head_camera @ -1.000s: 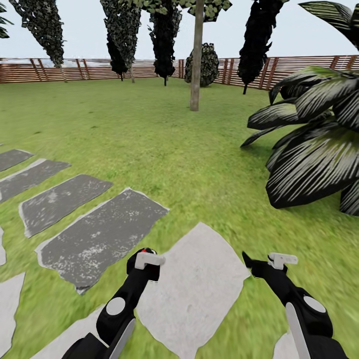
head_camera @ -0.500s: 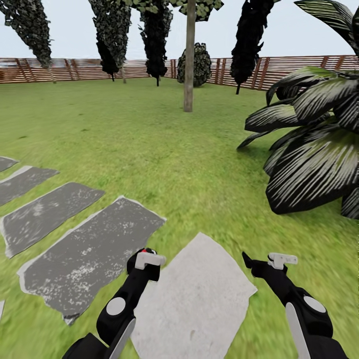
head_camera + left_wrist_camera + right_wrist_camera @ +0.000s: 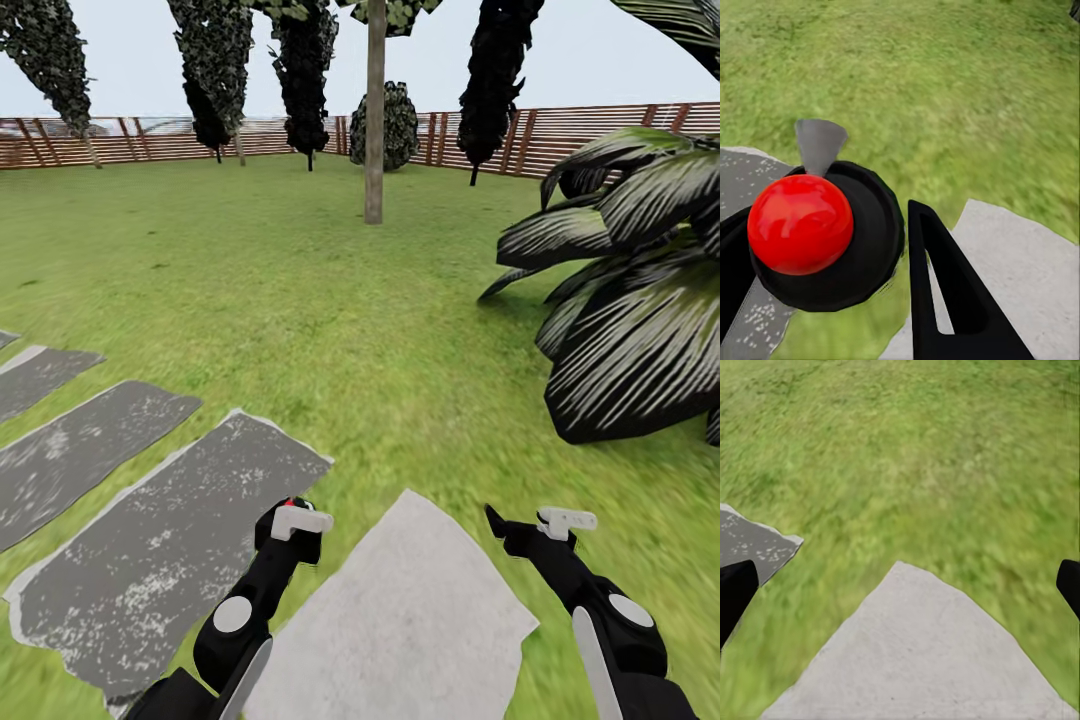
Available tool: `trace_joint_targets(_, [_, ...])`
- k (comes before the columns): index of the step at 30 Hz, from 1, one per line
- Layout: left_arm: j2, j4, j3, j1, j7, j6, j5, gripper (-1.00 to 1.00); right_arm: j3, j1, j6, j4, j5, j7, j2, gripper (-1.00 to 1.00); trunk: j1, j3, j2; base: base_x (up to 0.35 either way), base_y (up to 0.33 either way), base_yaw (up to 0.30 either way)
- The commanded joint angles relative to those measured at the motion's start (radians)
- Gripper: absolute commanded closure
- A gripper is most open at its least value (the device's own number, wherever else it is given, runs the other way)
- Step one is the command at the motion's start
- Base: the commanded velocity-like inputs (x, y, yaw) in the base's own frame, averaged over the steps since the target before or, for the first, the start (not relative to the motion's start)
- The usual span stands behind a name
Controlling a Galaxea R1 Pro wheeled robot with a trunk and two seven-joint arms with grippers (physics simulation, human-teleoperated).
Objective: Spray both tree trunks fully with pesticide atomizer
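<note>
Trunk [image 3: 374, 150] is standing upright, long axis vertical, far ahead on the lawn [image 3: 300, 290] and well apart from both hands, short of the fence [image 3: 600, 135]; its leaves are running off the top of the head view. Left hand [image 3: 292, 524] is clamping the atomizer [image 3: 862, 255], low in the head view over the edge of a dark paver [image 3: 160, 560]. In the left wrist view the atomizer is showing end-on as a dark round body with a red ball [image 3: 800, 223] facing the camera, so its long axis is lying roughly along the fingers [image 3: 945, 300]; which way the nozzle is pointing cannot be told. Right hand [image 3: 545, 528] is hanging empty with fingers [image 3: 735, 589] wide apart, over the pale paver [image 3: 420, 620] and grass. Palm [image 3: 640, 330] is filling the right side. Versus a second ago the whole view is shifting: trunk is sitting further left in the picture, pavers are sliding left and down, palm is edging right, so the camera is moving, not the things. Both hands are keeping the same pose in the head view.
</note>
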Motion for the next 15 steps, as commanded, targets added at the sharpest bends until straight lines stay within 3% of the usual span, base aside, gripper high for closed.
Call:
trace_joint_targets(1, [0.001,-0.001,-0.003,-0.001,0.012,0.004,0.007,1.0,-0.003,-0.001,0.007,-0.001,-0.01,0.004,0.001,-1.0,0.001,-0.001,0.0,0.332,0.089,-0.002])
trace_joint_targets(15, [0.001,-0.001,-0.003,-0.001,0.011,0.004,0.009,1.0,-0.002,-0.001,0.008,-0.001,-0.01,0.003,0.001,-1.0,0.001,0.002,0.0,0.332,0.089,0.0])
